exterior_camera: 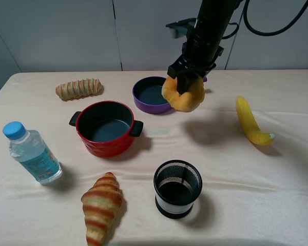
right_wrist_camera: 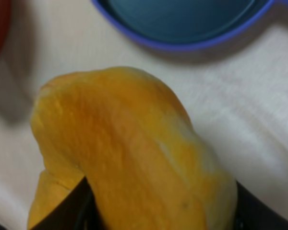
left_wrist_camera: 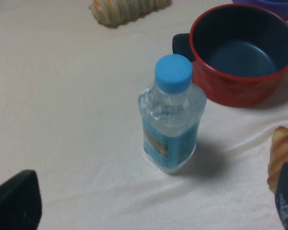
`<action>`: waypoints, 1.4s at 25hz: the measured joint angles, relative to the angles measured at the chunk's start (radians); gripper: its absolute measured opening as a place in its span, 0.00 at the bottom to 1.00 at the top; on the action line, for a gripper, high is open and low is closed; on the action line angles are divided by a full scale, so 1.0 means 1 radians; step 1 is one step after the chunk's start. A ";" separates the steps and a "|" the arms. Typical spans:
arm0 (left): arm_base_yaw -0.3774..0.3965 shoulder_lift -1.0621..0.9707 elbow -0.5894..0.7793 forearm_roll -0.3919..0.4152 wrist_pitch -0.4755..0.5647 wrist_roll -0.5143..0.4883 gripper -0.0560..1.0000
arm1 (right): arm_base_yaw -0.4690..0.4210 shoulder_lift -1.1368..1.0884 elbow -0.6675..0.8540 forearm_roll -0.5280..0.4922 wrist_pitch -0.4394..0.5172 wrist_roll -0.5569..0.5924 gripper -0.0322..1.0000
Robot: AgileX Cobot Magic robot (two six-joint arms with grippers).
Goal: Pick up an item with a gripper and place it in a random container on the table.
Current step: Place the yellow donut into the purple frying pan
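Note:
My right gripper is shut on the golden-yellow doughnut and holds it in the air just right of the purple pan. The pan stands at the back middle of the cream table, its dark inside empty, and the arm hides its handle. In the right wrist view the doughnut fills the frame between the dark fingers, with the pan's rim beyond it. My left gripper is open and empty, high over the cloth near the bottle. It does not show in the exterior view.
A red two-handled pot stands left of the pan. A water bottle is at the left, also seen in the left wrist view. A croissant and a black mesh cup lie in front. A banana is at the right and a striped roll at the back left.

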State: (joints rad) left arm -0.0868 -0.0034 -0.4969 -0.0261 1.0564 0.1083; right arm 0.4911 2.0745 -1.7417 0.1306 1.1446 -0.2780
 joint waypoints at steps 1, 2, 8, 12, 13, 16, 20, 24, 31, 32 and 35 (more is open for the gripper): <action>0.000 0.000 0.000 0.000 0.000 0.000 0.99 | 0.000 0.005 -0.022 0.000 0.008 0.005 0.36; 0.000 0.000 0.000 0.000 0.000 0.000 0.99 | 0.000 0.012 -0.044 0.000 0.017 0.008 0.36; 0.000 0.000 0.000 0.000 0.000 0.000 0.99 | 0.000 0.091 -0.203 0.001 0.044 0.011 0.36; 0.000 0.000 0.000 0.000 0.000 0.000 0.99 | 0.000 0.133 -0.284 0.011 0.044 0.011 0.36; 0.000 0.000 0.000 0.000 0.000 0.000 0.99 | 0.000 0.143 -0.298 0.016 0.041 0.011 0.36; 0.000 0.000 0.000 0.000 0.000 0.000 0.99 | 0.008 0.179 -0.340 0.022 0.020 0.012 0.36; 0.000 0.000 0.000 0.000 0.000 0.000 0.99 | 0.029 0.224 -0.381 0.023 -0.015 0.012 0.36; 0.000 0.000 0.000 0.000 0.000 0.000 0.99 | 0.034 0.254 -0.387 0.022 -0.068 0.013 0.36; 0.000 0.000 0.000 0.000 0.000 0.000 0.99 | 0.034 0.290 -0.388 0.021 -0.150 0.013 0.36; 0.000 0.000 0.000 0.000 0.000 0.000 0.99 | 0.034 0.296 -0.388 0.021 -0.159 0.013 0.36; 0.000 0.000 0.000 0.000 0.000 0.000 0.99 | 0.034 0.318 -0.388 0.021 -0.192 0.013 0.36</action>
State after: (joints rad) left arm -0.0868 -0.0034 -0.4969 -0.0261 1.0564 0.1083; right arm 0.5255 2.3923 -2.1302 0.1516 0.9528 -0.2655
